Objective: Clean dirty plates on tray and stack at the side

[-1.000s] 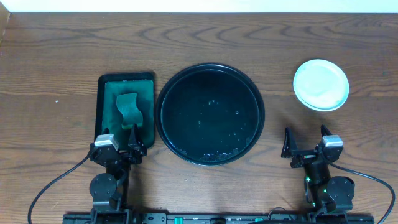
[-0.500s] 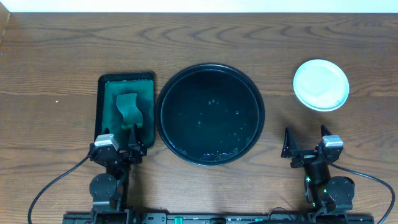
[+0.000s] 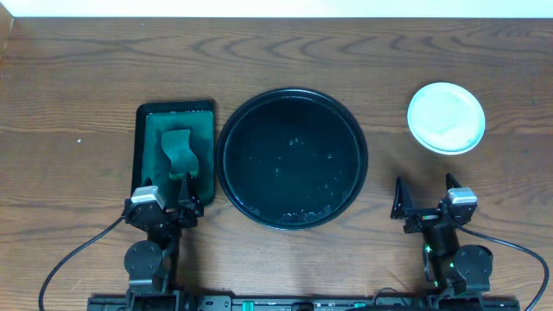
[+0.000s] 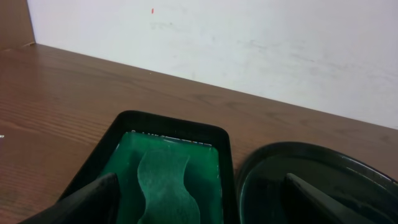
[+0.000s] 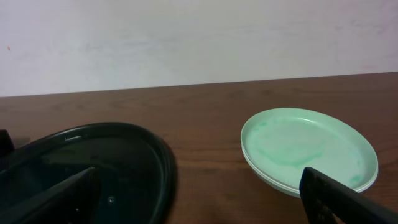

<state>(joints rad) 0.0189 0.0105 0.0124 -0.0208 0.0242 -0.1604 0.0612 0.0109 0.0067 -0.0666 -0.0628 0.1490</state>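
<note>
The large round black tray (image 3: 292, 158) lies at the table's centre with no plates on it, only a few water drops. It also shows in the left wrist view (image 4: 311, 165) and the right wrist view (image 5: 93, 155). The pale mint plates (image 3: 446, 117) sit stacked on the table at the right, and the top one (image 5: 308, 149) carries a faint green tint. My left gripper (image 3: 167, 193) is open and empty at the near end of the green tray, fingers wide apart (image 4: 202, 208). My right gripper (image 3: 423, 188) is open and empty, near the front edge below the plates (image 5: 202, 208).
A dark green rectangular tray (image 3: 143, 147) holding a green sponge (image 3: 180, 152) lies left of the black tray, almost touching it. The sponge (image 4: 165, 186) lies just ahead of my left fingers. A white wall runs along the table's far edge.
</note>
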